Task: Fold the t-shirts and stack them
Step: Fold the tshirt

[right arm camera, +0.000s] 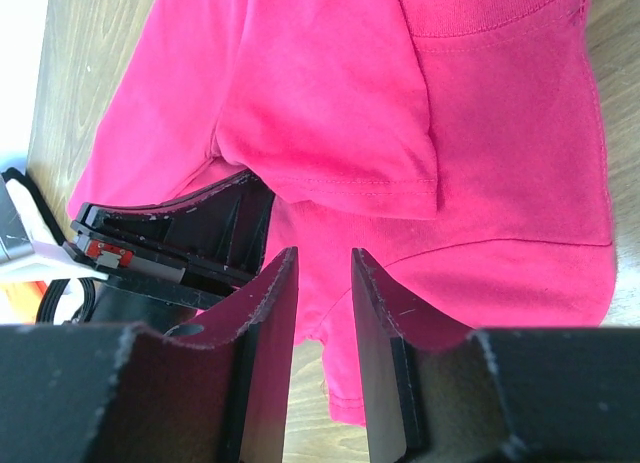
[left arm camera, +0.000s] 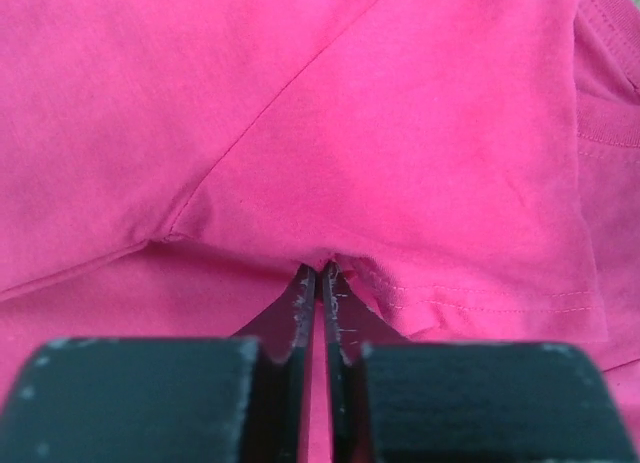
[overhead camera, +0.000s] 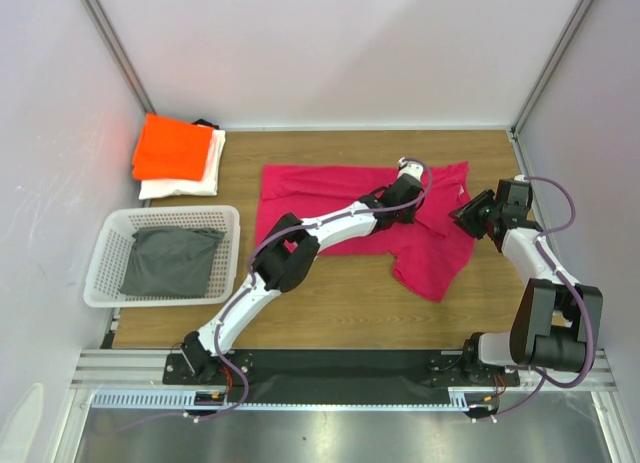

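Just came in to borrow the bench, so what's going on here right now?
Both arms are working on the magenta-pink t-shirt, which lies partly folded on the table. The left gripper is pinched shut on a fold of it near a sleeve. The right gripper hovers open at the shirt's right edge, holding nothing. An orange t-shirt sits folded on a white t-shirt at the back left, behind a basket.
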Robot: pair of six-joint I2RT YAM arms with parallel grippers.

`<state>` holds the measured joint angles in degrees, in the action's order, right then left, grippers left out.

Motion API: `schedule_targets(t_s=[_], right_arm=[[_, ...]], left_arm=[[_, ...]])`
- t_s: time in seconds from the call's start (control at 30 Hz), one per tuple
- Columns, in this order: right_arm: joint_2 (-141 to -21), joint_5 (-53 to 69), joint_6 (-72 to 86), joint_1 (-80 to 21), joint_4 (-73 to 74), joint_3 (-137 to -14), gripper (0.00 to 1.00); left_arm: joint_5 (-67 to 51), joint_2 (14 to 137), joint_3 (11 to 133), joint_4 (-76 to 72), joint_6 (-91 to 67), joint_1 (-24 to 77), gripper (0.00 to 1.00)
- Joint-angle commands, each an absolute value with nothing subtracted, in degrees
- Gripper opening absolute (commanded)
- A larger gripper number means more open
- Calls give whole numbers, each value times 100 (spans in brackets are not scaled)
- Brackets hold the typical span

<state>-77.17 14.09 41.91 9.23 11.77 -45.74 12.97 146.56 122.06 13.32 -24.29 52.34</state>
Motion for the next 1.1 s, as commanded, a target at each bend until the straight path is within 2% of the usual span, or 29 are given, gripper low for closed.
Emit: schedule_targets(t_s=[0.0, 0.07, 0.4, 0.67, 0.8, 0.93, 1.07], right_arm=[[-7541, 1503, 4113, 949, 1134, -4518, 33], [-7559, 1529, 4122, 941, 1064, -4483, 33], [-8137, 1599, 3938, 738, 572, -4412, 31], [-8631, 1460, 3578, 598, 764, -4641, 31], [-8543, 1257, 3472, 642, 1037, -4667, 36], [-8569, 1152, 3393, 650, 1169, -4676, 47], [-8762, 1151, 3375, 659, 1143, -4667, 48]], left_arm=[[1388, 14608, 12516, 1406, -2417, 5291, 6], [1476, 14442, 12429, 1441, -2469, 5291, 0], [1240, 13404, 11128, 1037, -2760, 5282, 0], [967, 13298, 11013, 923, -2812, 5274, 2], [871, 13342, 11004, 888, -2900, 5256, 2], [756, 13368, 11039, 861, -2997, 5212, 4], [729, 13429, 11126, 861, -3041, 5194, 11]])
